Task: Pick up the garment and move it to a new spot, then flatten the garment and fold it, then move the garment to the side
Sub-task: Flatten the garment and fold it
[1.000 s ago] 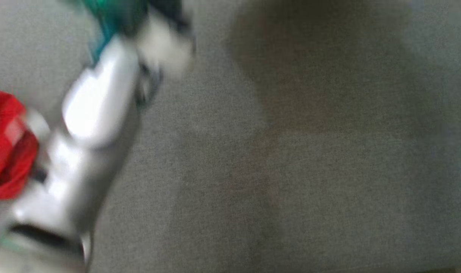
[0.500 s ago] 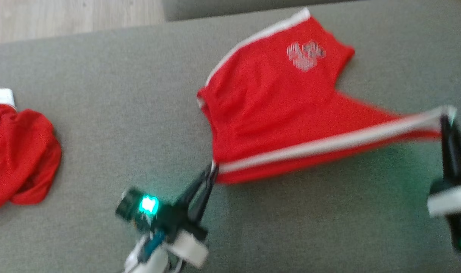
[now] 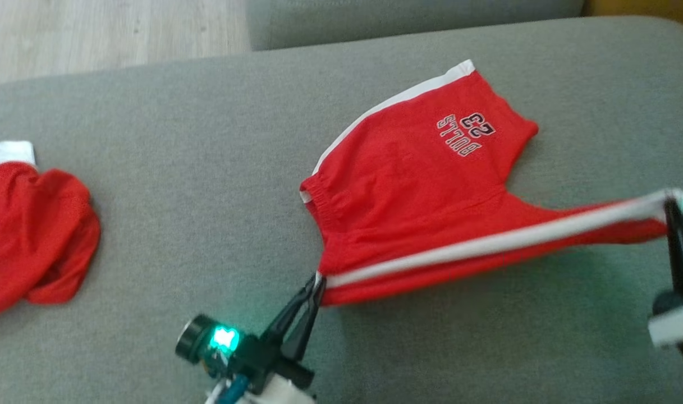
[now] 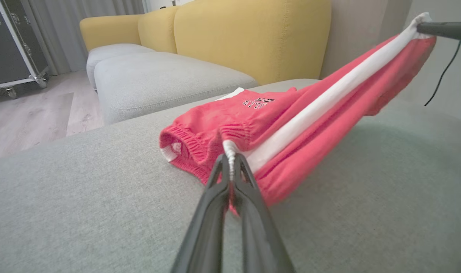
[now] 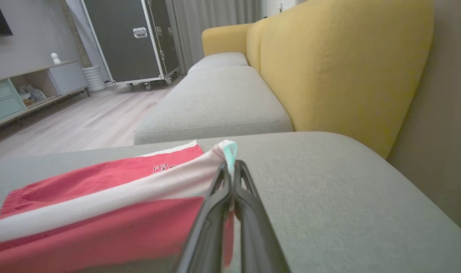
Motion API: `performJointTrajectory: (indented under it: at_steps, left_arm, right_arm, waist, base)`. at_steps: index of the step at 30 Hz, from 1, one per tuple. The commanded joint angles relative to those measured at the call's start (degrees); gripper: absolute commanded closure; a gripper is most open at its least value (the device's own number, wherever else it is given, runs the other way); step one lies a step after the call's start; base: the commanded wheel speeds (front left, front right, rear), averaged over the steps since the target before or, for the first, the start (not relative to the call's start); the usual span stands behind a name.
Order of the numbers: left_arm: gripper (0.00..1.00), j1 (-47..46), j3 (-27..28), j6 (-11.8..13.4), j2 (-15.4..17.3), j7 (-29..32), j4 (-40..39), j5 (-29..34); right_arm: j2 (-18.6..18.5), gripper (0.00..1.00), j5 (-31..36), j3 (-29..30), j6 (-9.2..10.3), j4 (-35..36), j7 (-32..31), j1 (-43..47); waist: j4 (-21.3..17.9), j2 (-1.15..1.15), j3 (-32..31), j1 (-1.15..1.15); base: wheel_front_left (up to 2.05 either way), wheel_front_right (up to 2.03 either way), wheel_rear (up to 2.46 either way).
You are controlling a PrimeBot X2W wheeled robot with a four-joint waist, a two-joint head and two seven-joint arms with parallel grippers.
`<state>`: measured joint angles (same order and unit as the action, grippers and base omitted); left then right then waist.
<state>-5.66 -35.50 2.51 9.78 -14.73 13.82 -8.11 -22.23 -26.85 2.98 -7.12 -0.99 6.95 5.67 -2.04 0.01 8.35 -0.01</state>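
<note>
Spanning left end effector (image 3: 317, 279) to right end effector (image 3: 671, 202), garment (image 3: 408, 191) hangs pinched.

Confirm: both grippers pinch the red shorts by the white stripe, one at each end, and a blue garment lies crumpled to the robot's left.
Not blue: the crumpled garment is red, as the head view shows. The left gripper and right gripper do pinch the red shorts by the white stripe, one at each end.

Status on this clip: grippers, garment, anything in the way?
Left gripper shut on red shorts, waistband end. Right gripper shut on them too, hem end, white stripe taut between. Second red garment lies apart, left side.
</note>
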Motion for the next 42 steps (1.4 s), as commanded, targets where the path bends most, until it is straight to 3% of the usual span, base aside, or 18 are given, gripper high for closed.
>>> performJointTrajectory:
  at_steps: [1, 11, 23, 33, 35, 36, 37, 38, 39, 40, 42]
  left_arm:
    - [1.00, -4.06, 2.73, 0.25, -0.19, -0.27, -0.46, -0.36]
    - [1.00, -18.77, 2.59, -2.97, -5.18, 3.35, 7.40, -3.51]
    - [1.00, -28.91, 1.61, -0.65, -6.77, 5.18, 14.35, -6.71]
    - [1.00, -33.92, -2.08, 1.54, -6.89, 5.05, 17.85, -11.80]
    - [1.00, -34.53, -2.94, 2.18, -6.89, 4.47, 18.52, -12.42]
    - [0.90, -34.82, -3.37, 2.59, -6.89, 4.18, 18.92, -12.50]
    - [0.76, -35.03, -3.73, 2.84, -6.89, 3.87, 19.25, -12.76]
    - [0.62, -35.16, -4.00, 3.06, -6.90, 3.51, 19.52, -13.16]
    - [0.39, -35.29, -4.28, 3.37, -6.90, 3.12, 19.76, -13.43]
    - [0.00, -35.35, -4.54, 3.77, -6.90, 2.65, 19.88, -13.67]
    - [0.00, -35.18, -4.95, 4.82, -6.90, 1.87, 20.15, -14.21]
  right_arm:
    - [-1.47, 1.00, 0.61, -0.42, -0.36, 0.31, -0.76, -5.78]
    - [-4.96, 1.00, 6.25, -7.41, -0.36, -13.86, -3.39, -25.58]
    - [-7.09, 1.00, 4.78, -21.23, -0.36, -32.14, -3.26, -46.40]
    - [-5.33, 1.00, 0.84, -31.33, -0.36, -46.06, -2.17, -58.06]
    - [-4.84, 0.82, -0.83, -33.20, -0.36, -47.42, -0.90, -59.21]
    - [-4.63, 0.69, -1.69, -34.21, -0.36, -47.95, -0.16, -59.63]
    - [-4.52, 0.49, -2.50, -35.00, -0.36, -48.69, 0.46, -60.01]
    - [-4.49, 0.00, -3.09, -35.94, -0.36, -49.05, 1.55, -60.33]
    - [-4.54, 0.00, -3.87, -36.47, -0.36, -49.43, 2.98, -60.57]
    - [-4.62, 0.00, -4.63, -36.79, -0.36, -50.05, 4.00, -60.67]
    - [-4.96, 0.00, -5.65, -37.90, -0.36, -50.92, 5.47, -60.23]
  waist:
    - [0.59, -0.01, 1.31, 0.01]
    - [5.08, -0.01, 7.26, 0.01]
    - [7.37, -0.01, 12.59, 0.01]
    - [8.80, -0.01, 15.51, 0.01]
    - [8.94, -0.01, 15.67, 0.01]
    - [8.99, -0.01, 15.70, 0.01]
    - [9.01, -0.01, 15.71, 0.01]
    - [9.04, -0.01, 15.66, 0.01]
    - [9.07, -0.01, 15.61, 0.01]
    - [9.11, -0.01, 15.50, 0.01]
    - [9.20, -0.01, 15.01, 0.01]
  base:
    - [0.00, 0.00, 0.00]
    - [0.00, 0.00, 0.00]
    - [0.00, 0.00, 0.00]
    - [0.00, 0.00, 0.00]
    - [0.00, 0.00, 0.00]
    - [0.00, 0.00, 0.00]
    - [0.00, 0.00, 0.00]
    - [0.00, 0.00, 0.00]
    - [0.00, 0.00, 0.00]
    - [0.00, 0.00, 0.00]
    - [0.00, 0.00, 0.00]
